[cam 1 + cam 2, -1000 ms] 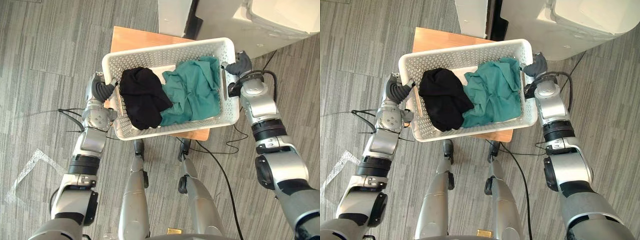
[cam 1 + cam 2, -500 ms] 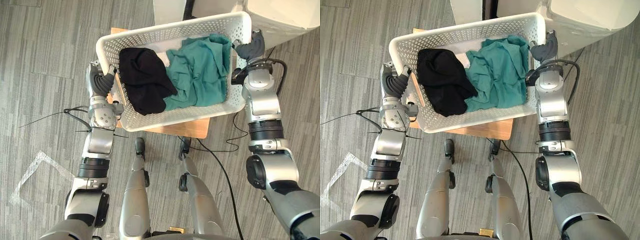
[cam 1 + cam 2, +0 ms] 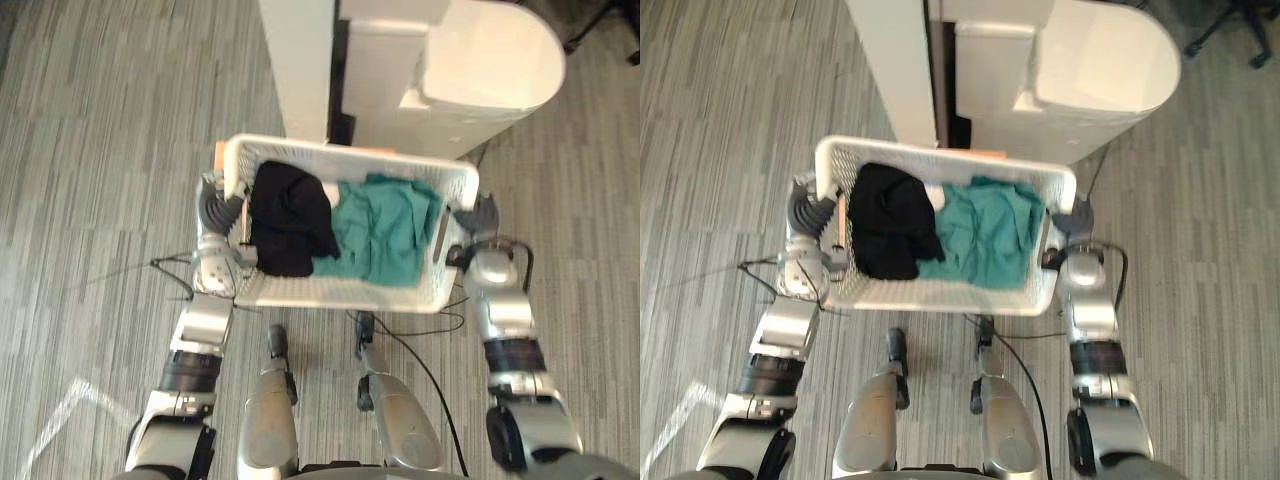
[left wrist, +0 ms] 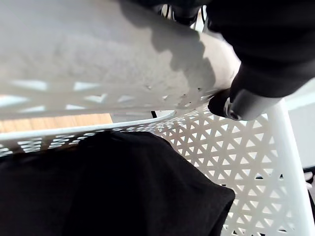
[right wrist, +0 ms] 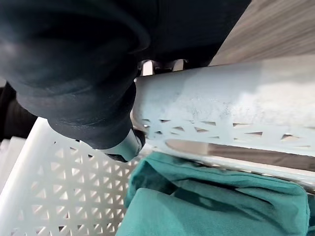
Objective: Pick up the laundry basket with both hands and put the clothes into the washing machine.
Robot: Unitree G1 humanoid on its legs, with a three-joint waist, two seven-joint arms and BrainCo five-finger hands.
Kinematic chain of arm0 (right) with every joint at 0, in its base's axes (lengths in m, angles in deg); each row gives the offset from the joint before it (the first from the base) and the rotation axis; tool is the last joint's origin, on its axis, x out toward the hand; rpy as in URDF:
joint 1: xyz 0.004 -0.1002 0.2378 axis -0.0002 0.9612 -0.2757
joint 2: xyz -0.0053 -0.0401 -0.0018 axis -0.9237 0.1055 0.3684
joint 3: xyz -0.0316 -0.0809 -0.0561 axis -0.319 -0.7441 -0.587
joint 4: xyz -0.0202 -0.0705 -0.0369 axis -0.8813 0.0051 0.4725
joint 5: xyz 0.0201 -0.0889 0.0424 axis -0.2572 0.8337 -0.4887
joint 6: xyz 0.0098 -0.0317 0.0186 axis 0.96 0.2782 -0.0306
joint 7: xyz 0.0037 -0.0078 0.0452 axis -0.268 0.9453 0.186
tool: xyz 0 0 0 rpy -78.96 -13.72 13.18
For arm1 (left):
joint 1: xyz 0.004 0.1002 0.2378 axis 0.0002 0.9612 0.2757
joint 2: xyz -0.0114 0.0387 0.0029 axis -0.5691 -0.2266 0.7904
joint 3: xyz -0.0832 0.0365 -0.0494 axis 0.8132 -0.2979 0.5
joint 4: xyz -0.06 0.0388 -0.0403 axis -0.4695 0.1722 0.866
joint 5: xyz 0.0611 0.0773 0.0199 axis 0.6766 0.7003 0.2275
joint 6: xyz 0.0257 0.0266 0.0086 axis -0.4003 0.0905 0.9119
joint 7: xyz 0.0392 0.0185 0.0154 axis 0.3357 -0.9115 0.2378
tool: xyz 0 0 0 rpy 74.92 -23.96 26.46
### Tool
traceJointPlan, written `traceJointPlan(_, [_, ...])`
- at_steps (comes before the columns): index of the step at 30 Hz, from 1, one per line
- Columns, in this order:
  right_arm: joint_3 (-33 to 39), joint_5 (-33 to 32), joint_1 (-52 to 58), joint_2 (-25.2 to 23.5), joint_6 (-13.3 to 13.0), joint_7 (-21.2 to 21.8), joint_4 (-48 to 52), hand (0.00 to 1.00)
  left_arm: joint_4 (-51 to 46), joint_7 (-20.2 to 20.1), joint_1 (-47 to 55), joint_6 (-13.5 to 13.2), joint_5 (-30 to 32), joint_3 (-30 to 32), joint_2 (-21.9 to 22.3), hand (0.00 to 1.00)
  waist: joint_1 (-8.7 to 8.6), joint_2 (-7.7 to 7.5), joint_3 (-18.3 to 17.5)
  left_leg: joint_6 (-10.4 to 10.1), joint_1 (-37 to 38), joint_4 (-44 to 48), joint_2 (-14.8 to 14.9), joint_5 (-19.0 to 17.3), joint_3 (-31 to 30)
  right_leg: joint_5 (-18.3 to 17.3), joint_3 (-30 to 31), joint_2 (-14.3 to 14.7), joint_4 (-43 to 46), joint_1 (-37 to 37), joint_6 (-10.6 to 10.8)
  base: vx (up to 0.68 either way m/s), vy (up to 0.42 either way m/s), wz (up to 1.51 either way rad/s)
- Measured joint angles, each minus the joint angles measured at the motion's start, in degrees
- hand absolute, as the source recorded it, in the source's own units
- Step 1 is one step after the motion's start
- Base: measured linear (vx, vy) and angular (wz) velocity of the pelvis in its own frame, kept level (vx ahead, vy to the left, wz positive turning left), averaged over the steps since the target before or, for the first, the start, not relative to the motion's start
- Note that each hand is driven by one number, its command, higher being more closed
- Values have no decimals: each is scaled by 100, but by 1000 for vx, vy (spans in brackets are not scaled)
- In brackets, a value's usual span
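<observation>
The white laundry basket (image 3: pixel 345 293) is held up over the grey floor (image 3: pixel 100 150) by its two short ends. The left hand (image 3: pixel 214 205) has its fingers curled round one end's rim, with the black garment (image 3: pixel 290 220) just inside them. The right hand (image 3: pixel 480 215) has its fingers clamped on the opposite rim, beside the teal garment (image 3: pixel 385 230). The white washing machine (image 3: pixel 480 70) stands just beyond both sets of fingers.

The laundry basket (image 3: pixel 340 298) is white, its walls pierced with a lattice of small triangles. One garment (image 3: pixel 290 220) in it is plain black, the other garment (image 3: pixel 385 235) plain teal-green. The floor (image 3: pixel 100 150) is grey with fine darker stripes. The washing machine (image 3: pixel 480 70) is off-white, and the counter (image 4: pixel 54 121) is warm wood-brown.
</observation>
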Motion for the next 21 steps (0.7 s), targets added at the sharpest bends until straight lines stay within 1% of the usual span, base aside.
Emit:
traceJointPlan(1, [66, 0, 248, -28, -11, 50, 60, 100, -1, -118, 151, -1, -79, -58, 14, 100, -4, 2, -48, 51, 33, 289, 51, -235, 156, -4, 196, 42, 68, 13, 16, 40, 62, -83])
traceJointPlan(2, [108, 2, 343, -50, -10, 94, 60, 100, -1, -192, 227, -2, -119, -83, 22, 100, -28, 7, -102, 71, 29, 422, 78, -345, 255, 15, 301, 45, 70, 11, 44, 24, 72, -93])
traceJointPlan(3, [129, 9, 517, -89, -14, 175, 60, 100, -1, -320, 380, -4, -158, -97, 30, 100, -109, 5, -219, 112, 27, 680, 135, -555, 431, 56, 464, 64, 70, 4, 98, 3, 91, -80])
traceJointPlan(4, [170, 27, 724, -123, -42, 270, 119, 100, -1, -446, 514, -15, -158, -65, 28, 100, -231, -1, -340, 205, 26, 875, 152, -715, 573, 60, 487, 47, 70, -3, 112, -6, 95, -72])
traceJointPlan(5, [218, 29, 865, -132, -57, 298, 215, 100, -1, -505, 547, -22, -161, -70, 31, 100, -290, -29, -396, 232, 41, 918, 95, -740, 630, 44, 479, 6, 101, -18, 140, -23, 82, -62])
traceJointPlan(6, [352, 29, 1094, -180, -92, 408, 394, 100, -2, -635, 551, -36, -162, -42, 74, 100, -309, -83, -431, 267, 170, 879, -10, -728, 623, 172, 201, -46, 245, -103, 111, -59, 39, -100])
traceJointPlan(7, [362, 27, 1182, -251, -106, 509, 415, 100, -1, -685, 572, -47, -162, 36, 91, 100, -277, -122, -440, 359, 326, 904, -26, -763, 657, 818, -375, 32, 102, -80, -102, -84, 23, -130])
traceJointPlan(8, [353, 27, 1148, -269, -112, 547, 413, 100, 2, -698, 589, -49, -164, 140, 96, 100, -225, -133, -444, 464, 340, 825, -72, -885, 661, 1184, -561, 60, 14, -88, -14, -180, 36, -183])
traceJointPlan(9, [360, 27, 1176, -273, -156, 663, 481, 100, 17, -804, 590, -88, -171, 258, 139, 100, -100, -97, -542, 713, 526, 339, -287, -764, 667, 1302, -719, 32, 3, -119, 72, -241, 97, -163])
traceJointPlan(10, [467, 28, 1322, -350, -206, 699, 486, 100, 56, -909, 672, -184, -174, 270, 223, 100, -138, -100, -558, 783, 832, 338, -277, -788, 1060, -439, -1452, -264, 1785, -311, -597, -252, 140, -131])
traceJointPlan(11, [535, 27, 1454, -365, -224, 725, 487, 100, 55, -944, 773, -217, -174, 262, 294, 100, -172, -31, -616, 817, 933, 320, -261, -810, 1097, -988, -1719, -356, 2507, -289, -679, -141, 151, -71])
traceJointPlan(12, [583, 26, 1731, -368, -241, 777, 487, 100, 52, -1021, 991, -259, -174, 228, 453, 100, -155, 83, -814, 841, 1072, 187, -231, -795, 1245, -1626, -1999, -468, 3409, -105, -328, -33, 116, -45])
traceJointPlan(13, [597, 22, 1846, -375, -245, 808, 493, 100, 53, -1030, 1097, -260, -174, 201, 502, 100, -130, 122, -925, 852, 1127, 122, -222, -772, 1326, -1761, -2044, -479, 3521, 64, -163, 42, 96, -72])
traceJointPlan(14, [599, 21, 2034, -407, -262, 877, 521, 100, 53, -1034, 1313, -261, -174, 176, 543, 100, -60, 109, -1197, 862, 1110, -8, -280, -687, 1501, -1987, -1967, -483, 3214, 354, 100, 37, 44, -91])
traceJointPlan(15, [595, 21, 2194, -477, -290, 899, 643, 100, 60, -1042, 1426, -274, -174, 177, 584, 100, 46, 41, -1360, 888, 954, -46, -333, -647, 1725, -2145, -1780, -436, 2651, 592, 193, 20, 19, -86])
traceJointPlan(16, [600, 22, 2233, -518, -300, 897, 729, 100, 64, -1040, 1429, -280, -174, 195, 593, 100, 60, 32, -1365, 916, 846, -19, -353, -630, 1794, -2166, -1692, -438, 2314, 709, 209, -46, -18, -63])
traceJointPlan(17, [625, 25, 2270, -537, -317, 898, 792, 100, 73, -1040, 1421, -283, -176, 202, 617, 100, 40, 31, -1363, 945, 607, 67, -386, -612, 1870, -2172, -1531, -386, 1687, 833, 140, -75, -32, -30])
traceJointPlan(18, [688, 25, 2325, -516, -286, 900, 784, 100, 140, -1043, 1427, -282, -175, 190, 735, 100, 30, 156, -1283, 969, 551, 135, -334, -571, 1873, -1975, -1490, -297, 1416, 907, -38, -72, -22, -16])
traceJointPlan(19, [727, 24, 2439, -517, -273, 900, 782, 100, 173, -1052, 1450, -276, -175, 152, 779, 100, 26, 174, -1273, 971, 564, 209, -322, -569, 1815, -1934, -1488, -273, 1340, 981, -82, -50, -31, -6])
traceJointPlan(20, [742, 15, 2680, -516, -254, 901, 782, 100, 173, -1062, 1529, -271, -173, 56, 830, 100, 12, 167, -1266, 971, 595, 436, -301, -570, 1465, -1913, -1449, -253, 1360, 1119, -116, -41, -54, -10])
traceJointPlan(21, [738, -33, 2837, -519, -255, 930, 799, 100, 172, -1062, 1605, -271, -173, 16, 844, 100, 10, 153, -1267, 969, 625, 722, -353, -571, 908, -1901, -1360, -243, 1432, 1219, -134, -44, -67, -27])
